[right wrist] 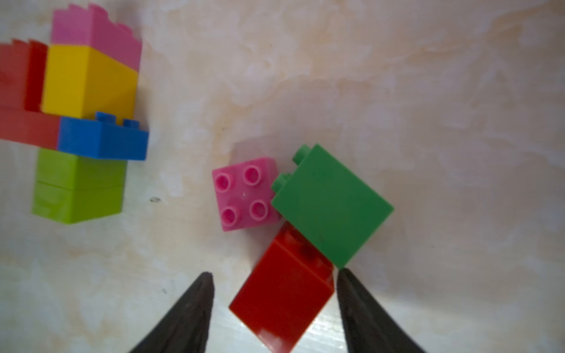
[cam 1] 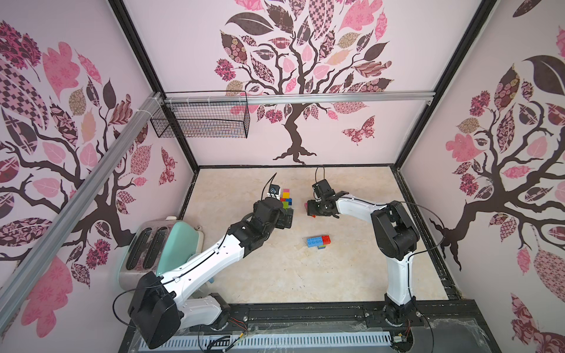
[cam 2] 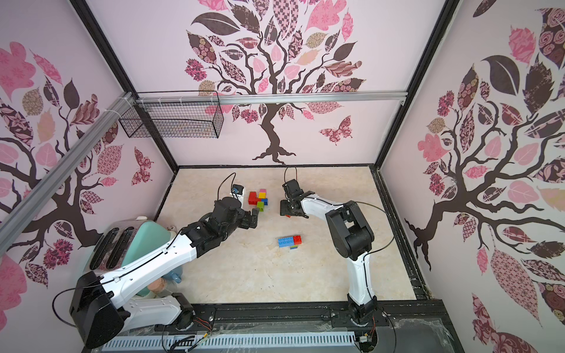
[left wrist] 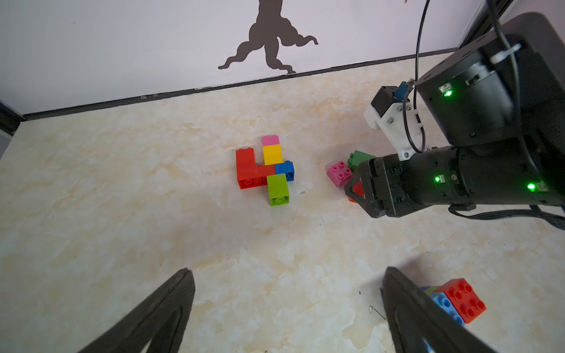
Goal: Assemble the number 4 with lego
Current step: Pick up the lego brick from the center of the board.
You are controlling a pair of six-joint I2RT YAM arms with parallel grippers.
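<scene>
Right wrist view: a loose red brick [right wrist: 282, 293] lies unpinched between the spread fingers [right wrist: 195, 305] of the right gripper [right wrist: 275, 273], against a green brick [right wrist: 331, 204] and pink brick [right wrist: 244, 194]; the joined lego figure [right wrist: 88, 101] sits near; left gripper [left wrist: 287, 269] gapes empty; blue-and-red cluster [cam 1: 318, 240] lies apart on bare table [cam 1: 275, 275]; toaster [cam 1: 146, 247] crowds the left edge.

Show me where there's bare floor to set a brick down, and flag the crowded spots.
Widest bare floor lies between the blue-and-red cluster and the front rail. The strip between the built figure and the back wall is also free. Crowded: from the built figure across to the loose pink brick, green brick and red brick, with the right gripper over them.
</scene>
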